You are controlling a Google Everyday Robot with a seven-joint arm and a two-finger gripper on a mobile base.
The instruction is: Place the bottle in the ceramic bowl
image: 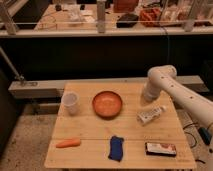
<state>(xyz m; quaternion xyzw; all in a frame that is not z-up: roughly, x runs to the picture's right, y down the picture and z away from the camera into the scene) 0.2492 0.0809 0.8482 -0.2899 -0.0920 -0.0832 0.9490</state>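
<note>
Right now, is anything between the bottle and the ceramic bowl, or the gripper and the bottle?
Nothing visible. The bottle lies on its side beside the ceramic bowl, bare table between them. The gripper hangs just above the bottle. The white cup stands on the bowl's other side.

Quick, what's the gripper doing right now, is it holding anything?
Gripper: over the right side of the wooden table, just behind the small white plastic bottle lying there; open or closed cannot be told.
</note>
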